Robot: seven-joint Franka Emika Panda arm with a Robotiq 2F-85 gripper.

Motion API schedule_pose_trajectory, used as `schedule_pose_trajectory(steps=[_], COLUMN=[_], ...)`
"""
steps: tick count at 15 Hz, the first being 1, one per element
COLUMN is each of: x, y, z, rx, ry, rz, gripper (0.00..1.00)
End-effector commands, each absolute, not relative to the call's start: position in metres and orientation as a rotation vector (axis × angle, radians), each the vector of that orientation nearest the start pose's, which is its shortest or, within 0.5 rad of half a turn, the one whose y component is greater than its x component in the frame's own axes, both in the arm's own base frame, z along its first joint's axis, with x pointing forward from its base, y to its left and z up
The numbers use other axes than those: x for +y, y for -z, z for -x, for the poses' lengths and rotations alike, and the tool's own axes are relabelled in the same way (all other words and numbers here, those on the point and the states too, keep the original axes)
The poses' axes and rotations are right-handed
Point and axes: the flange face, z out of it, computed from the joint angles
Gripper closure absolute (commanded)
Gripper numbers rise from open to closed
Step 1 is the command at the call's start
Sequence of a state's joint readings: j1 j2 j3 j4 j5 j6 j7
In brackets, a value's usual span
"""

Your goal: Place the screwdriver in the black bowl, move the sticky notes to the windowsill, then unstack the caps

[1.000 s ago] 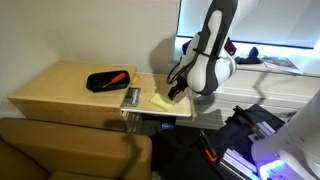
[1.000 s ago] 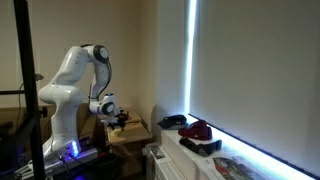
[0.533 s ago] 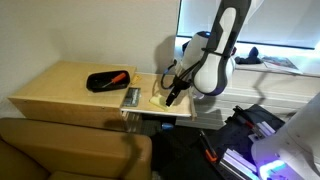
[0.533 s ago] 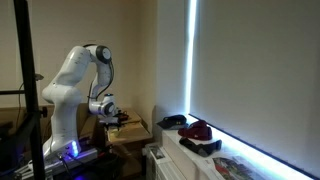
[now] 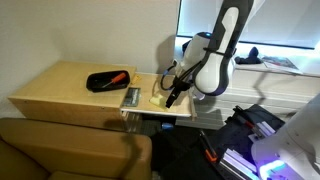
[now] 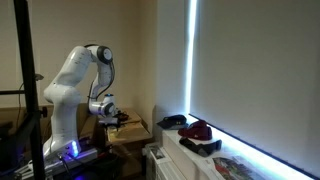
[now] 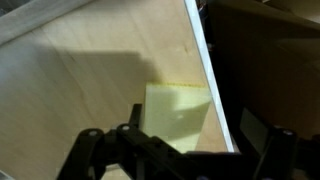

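Your fingers (image 7: 135, 126) stand wide, holding nothing; the sticky notes (image 7: 178, 112) lie flat on the table (image 7: 90, 80) between them, by its edge.

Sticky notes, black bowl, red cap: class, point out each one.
Sticky notes (image 7: 178, 114), wrist view, middle of top sheet.
Black bowl (image 5: 93, 82), in an exterior view, left end.
Red cap (image 6: 200, 130), in an exterior view, crown.
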State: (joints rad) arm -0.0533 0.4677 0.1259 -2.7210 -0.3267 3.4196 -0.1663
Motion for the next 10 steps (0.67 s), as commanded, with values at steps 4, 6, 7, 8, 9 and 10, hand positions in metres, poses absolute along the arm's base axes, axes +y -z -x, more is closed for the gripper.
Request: schedule_pose_trajectory(steps=[4, 6, 7, 8, 9, 10], x=[0.073, 0.076, 0.083, 0.088, 0.085, 0.090], y=[-0.111, -0.107, -0.103, -0.100, -0.104, -0.103], z=[-0.381, -0.376, -0.369, -0.367, -0.373, -0.371], rx=[-0.815, -0.791, -0.792, -0.812, -0.812, -0.813], ry=[0.355, 0.308, 0.249, 0.241, 0.286, 0.271], rz=[2.913, 2.907, 2.874, 2.844, 2.881, 2.862], gripper=[0.00, 0.00, 0.00, 0.00, 0.00, 0.00])
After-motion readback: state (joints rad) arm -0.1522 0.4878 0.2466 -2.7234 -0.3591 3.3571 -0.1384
